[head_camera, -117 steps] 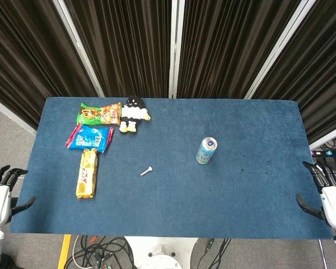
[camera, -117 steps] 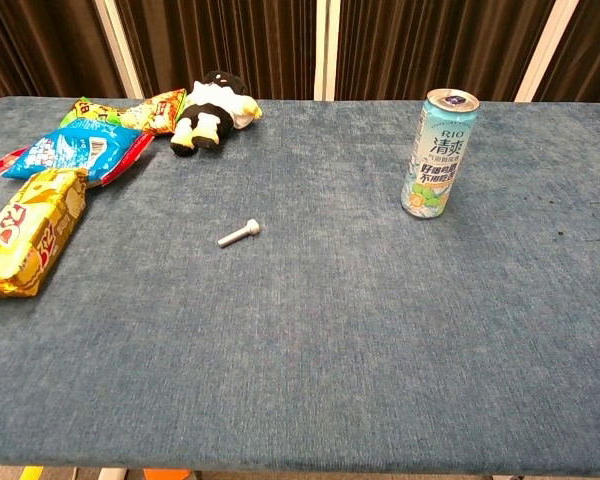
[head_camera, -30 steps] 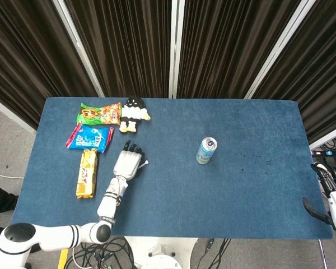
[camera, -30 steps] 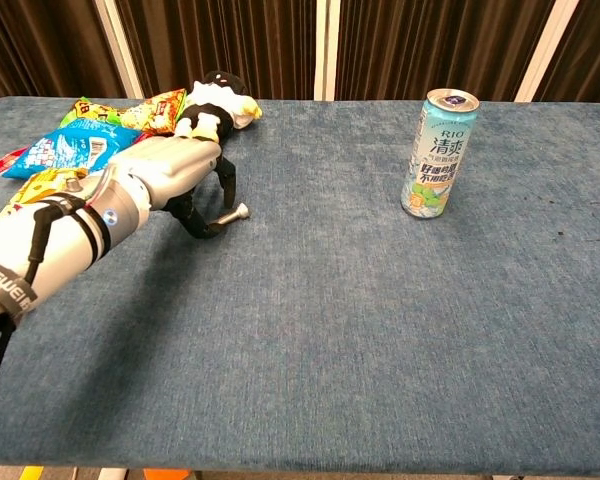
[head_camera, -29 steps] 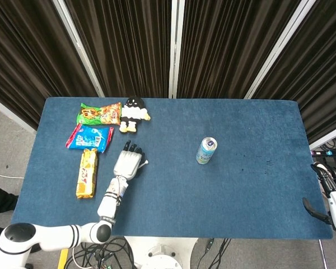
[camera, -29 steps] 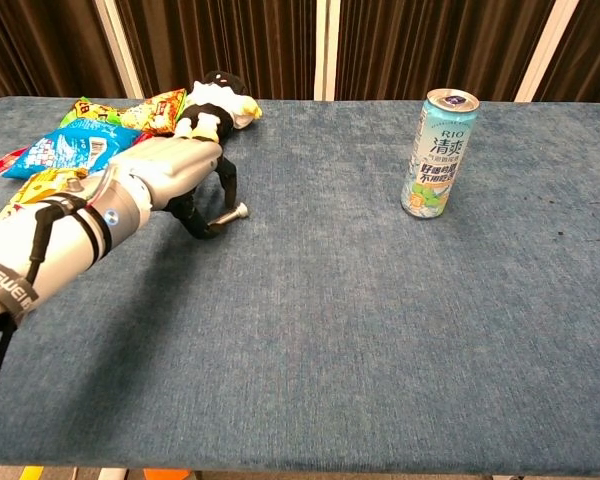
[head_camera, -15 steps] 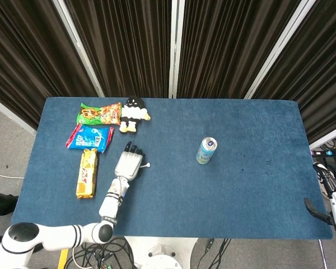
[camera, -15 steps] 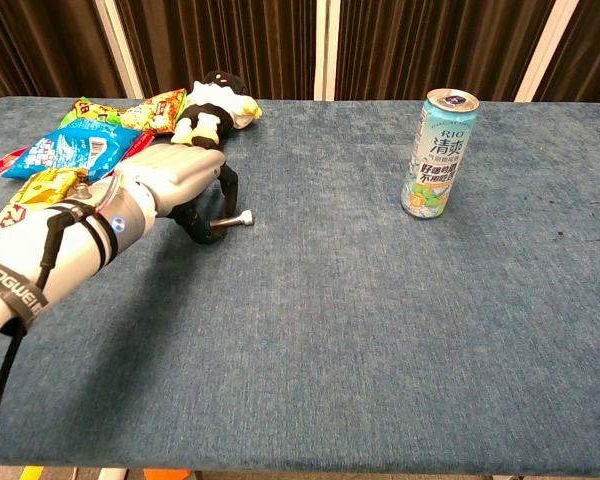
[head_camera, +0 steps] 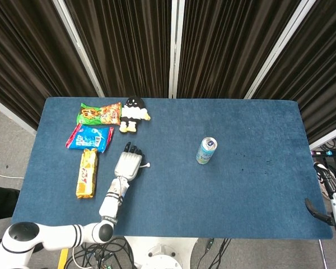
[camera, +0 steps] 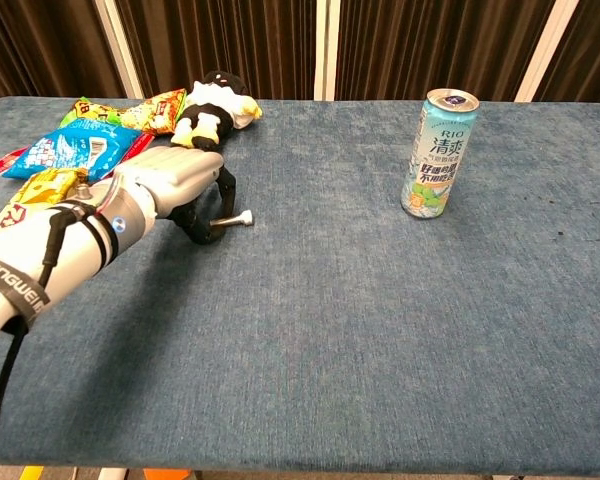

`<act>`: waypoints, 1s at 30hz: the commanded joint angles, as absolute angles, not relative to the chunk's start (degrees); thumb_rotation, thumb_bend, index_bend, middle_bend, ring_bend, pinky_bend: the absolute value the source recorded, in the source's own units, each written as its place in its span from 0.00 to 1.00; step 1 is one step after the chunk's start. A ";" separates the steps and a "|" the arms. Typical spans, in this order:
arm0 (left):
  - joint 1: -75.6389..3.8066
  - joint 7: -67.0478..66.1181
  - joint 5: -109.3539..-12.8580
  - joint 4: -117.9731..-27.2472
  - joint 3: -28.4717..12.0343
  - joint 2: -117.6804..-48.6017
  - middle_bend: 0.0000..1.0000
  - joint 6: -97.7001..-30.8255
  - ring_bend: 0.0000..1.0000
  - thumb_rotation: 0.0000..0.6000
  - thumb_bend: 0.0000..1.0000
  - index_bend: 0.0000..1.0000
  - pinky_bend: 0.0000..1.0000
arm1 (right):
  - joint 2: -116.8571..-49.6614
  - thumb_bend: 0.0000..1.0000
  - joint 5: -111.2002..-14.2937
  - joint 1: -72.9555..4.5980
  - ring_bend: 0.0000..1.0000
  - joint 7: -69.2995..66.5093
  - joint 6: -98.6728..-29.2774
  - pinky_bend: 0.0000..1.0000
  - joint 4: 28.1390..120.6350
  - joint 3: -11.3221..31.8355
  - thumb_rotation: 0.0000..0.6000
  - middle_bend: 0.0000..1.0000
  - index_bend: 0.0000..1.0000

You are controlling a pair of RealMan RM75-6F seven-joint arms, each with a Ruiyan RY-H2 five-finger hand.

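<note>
My left hand [head_camera: 129,164] reaches over the blue table [head_camera: 241,190] left of centre, its fingers curled down around a small silver bolt [head_camera: 146,165]. In the chest view the left hand [camera: 175,180] pinches the bolt's [camera: 238,218] shaft between thumb and finger, and the head end sticks out to the right. Whether the bolt still touches the cloth I cannot tell. My right hand [head_camera: 331,197] hangs past the table's right edge, fingers spread, holding nothing; the chest view does not show it.
A light-blue drink can [head_camera: 206,150] [camera: 440,152] stands upright right of centre. A black-and-white plush toy [head_camera: 133,113] lies at the back left beside a green snack packet [head_camera: 99,114], a blue packet [head_camera: 89,137] and a yellow packet [head_camera: 87,172].
My left arm came in from beyond the left edge and its hand closed on the bolt, which has shifted slightly away from me. In the last half second almost nothing moved.
</note>
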State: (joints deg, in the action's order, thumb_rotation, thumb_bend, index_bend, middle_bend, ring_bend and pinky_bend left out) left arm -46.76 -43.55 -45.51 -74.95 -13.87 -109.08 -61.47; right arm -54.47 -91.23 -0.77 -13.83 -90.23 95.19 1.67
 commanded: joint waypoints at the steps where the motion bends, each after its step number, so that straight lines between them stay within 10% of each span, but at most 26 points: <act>1: -46.90 -43.45 -45.37 -74.60 -14.03 -109.21 0.25 -61.48 0.12 1.00 0.40 0.50 0.00 | -54.41 0.24 -91.19 -0.72 0.00 -13.82 -90.29 0.00 95.23 1.70 1.00 0.15 0.09; 30: -48.12 -46.12 -46.12 -80.49 -13.88 -102.53 0.26 -61.85 0.12 1.00 0.47 0.56 0.00 | -54.63 0.24 -91.40 -0.14 0.00 -14.60 -90.87 0.00 94.70 1.58 1.00 0.15 0.09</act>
